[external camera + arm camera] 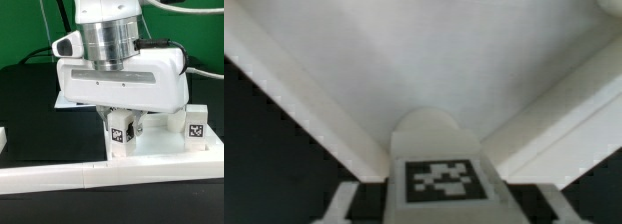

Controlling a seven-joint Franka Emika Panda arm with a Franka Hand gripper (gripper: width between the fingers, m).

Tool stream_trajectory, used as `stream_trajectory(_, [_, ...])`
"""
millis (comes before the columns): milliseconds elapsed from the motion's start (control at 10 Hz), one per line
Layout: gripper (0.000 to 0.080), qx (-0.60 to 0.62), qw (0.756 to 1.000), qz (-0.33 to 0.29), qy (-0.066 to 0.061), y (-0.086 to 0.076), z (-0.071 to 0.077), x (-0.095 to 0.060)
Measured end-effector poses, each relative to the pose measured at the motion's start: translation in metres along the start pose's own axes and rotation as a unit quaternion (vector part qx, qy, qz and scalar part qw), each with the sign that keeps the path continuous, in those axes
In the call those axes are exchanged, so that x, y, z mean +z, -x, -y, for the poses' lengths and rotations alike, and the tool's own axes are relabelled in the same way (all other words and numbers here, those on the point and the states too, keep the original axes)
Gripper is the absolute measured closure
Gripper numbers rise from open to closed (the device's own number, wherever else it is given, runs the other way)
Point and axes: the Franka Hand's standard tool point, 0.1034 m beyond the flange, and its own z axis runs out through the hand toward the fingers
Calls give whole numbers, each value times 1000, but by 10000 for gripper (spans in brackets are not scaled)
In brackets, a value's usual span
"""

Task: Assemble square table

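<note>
Wrist view: end effector (434, 190) pinching smooth white tagged leg (441, 165) above flat tabletop slab (420, 60).

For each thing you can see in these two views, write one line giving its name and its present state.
gripper: lowered, fingers either side of a tagged leg; a firm grip cannot be confirmed.
tagged leg: upright between the fingers, tag facing the wrist camera.
second leg: upright, untouched, toward the exterior view's right.
square tabletop: lying flat below the gripper, largely visible.
border wall: lying along the front, untouched.
</note>
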Motion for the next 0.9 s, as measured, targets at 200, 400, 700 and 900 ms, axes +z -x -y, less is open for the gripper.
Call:
stream_trajectory(200, [515, 82, 997, 0, -4, 0, 0, 0])
stream_trajectory(400, [515, 298, 954, 2, -43, -3, -2, -1])
stream_trajectory(700, [514, 472, 878, 33, -66, -3, -2, 0])
stream_trajectory(900, [514, 467, 881, 32, -66, -2, -1, 1])
